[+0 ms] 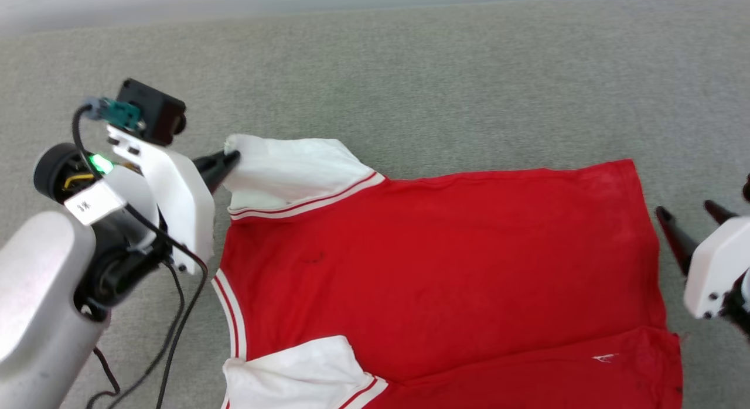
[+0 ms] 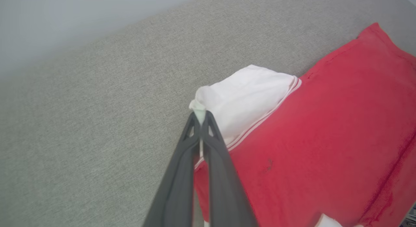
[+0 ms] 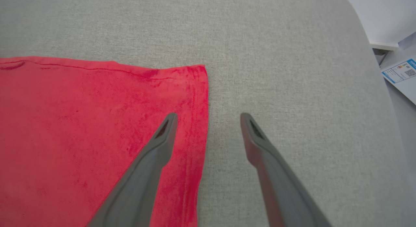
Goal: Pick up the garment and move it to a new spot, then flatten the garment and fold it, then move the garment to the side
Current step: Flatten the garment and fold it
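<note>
Grey woven fabric surface (image 1: 410, 75): spans whole work area.

Red jersey T-shirt with white short sleeves (image 1: 445, 262): spread flat on grey surface, plain red side up, collar end toward robot's left, hem toward right.

Left gripper (image 2: 201, 118): long dark fingers clenched together, pinching outer tip of far white sleeve (image 1: 293, 169); sleeve end bunched at pinch.

Right gripper (image 3: 208, 115): fingers spread wide, grasping nothing, straddling hem edge, one finger over red cloth, other over grey surface.

Small white hem logo (image 1: 604, 357): near hem, on near side.
</note>
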### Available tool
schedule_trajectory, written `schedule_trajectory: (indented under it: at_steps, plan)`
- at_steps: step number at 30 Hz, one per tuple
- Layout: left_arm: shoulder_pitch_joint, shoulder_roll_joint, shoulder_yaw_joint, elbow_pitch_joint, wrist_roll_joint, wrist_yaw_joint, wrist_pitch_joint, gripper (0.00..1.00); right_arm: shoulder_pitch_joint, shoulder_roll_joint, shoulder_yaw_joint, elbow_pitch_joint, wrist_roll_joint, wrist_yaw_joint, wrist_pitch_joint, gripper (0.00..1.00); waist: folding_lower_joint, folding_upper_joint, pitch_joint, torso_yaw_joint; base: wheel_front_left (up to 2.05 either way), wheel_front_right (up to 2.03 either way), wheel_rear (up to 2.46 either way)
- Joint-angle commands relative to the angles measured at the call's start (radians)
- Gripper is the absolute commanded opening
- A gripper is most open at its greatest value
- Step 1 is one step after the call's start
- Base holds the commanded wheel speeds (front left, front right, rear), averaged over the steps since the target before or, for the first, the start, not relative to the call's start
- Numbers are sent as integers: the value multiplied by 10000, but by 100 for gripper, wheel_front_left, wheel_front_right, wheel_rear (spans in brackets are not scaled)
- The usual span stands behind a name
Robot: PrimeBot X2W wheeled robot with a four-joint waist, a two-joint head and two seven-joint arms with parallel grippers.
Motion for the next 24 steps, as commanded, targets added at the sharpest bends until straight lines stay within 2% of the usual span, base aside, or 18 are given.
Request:
schedule_trajectory:
  at_steps: [1, 6, 9, 15, 24]
  plan:
    - [316, 85, -62, -539, 50, 146, 65, 0, -461, -257, -123, 154, 81, -12, 886, 100, 1, 0, 105, 249, 0, 0, 0]
    - [667, 211, -166, -1736, 150, 366, 138, 0, -1411, -672, -143, 529, 91, -10, 3260, 100, 1, 0, 410, 608, 0, 0, 0]
    - [769, 234, -221, -2244, 156, 415, 167, 0, -2016, -844, 2, 734, 58, -10, 4037, 100, 1, 0, 642, 777, 0, 0, 0]
    - [656, 204, -357, -2941, 310, 449, 214, 0, -2842, -1052, 235, 1413, -33, -12, 4725, 100, 1, 0, 1051, 1152, 0, 0, 0]
    - [468, 50, -526, -3358, 437, 412, 263, 0, -3246, -1352, 770, 2654, -334, -10, 4411, 100, 1, 0, 1384, 1582, 0, 0, 0]
